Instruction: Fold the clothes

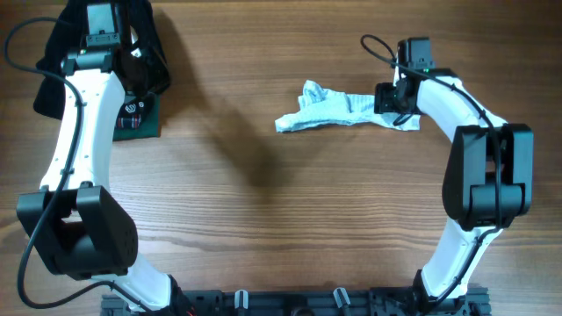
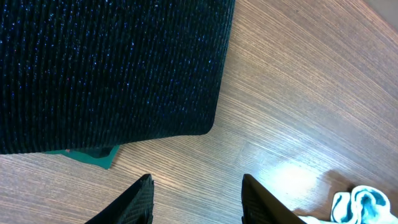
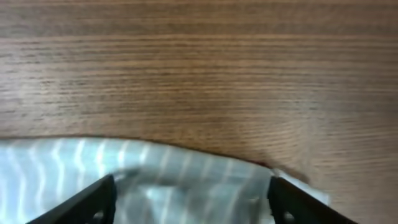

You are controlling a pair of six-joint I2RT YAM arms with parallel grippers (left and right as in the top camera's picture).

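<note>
Right pincer (image 3: 193,186) stands wide apart, gripping nothing, straddling the right end of the crumpled striped garment (image 1: 334,110) on the bench (image 1: 263,219), having just let go of that edge.

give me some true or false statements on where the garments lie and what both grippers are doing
1. The small pale blue-white striped garment lies crumpled on the wooden table. True.
2. The right gripper hangs over the black knit garment. False: it is at the right end of the striped garment.
3. The left gripper has its fingers apart with nothing between them. True.
4. The black knit garment lies on top of the striped garment. False: they lie apart, the black one at the far corner beside the left arm.
5. The right gripper is clamped shut. False: its fingers stand wide apart above the striped fabric.
</note>
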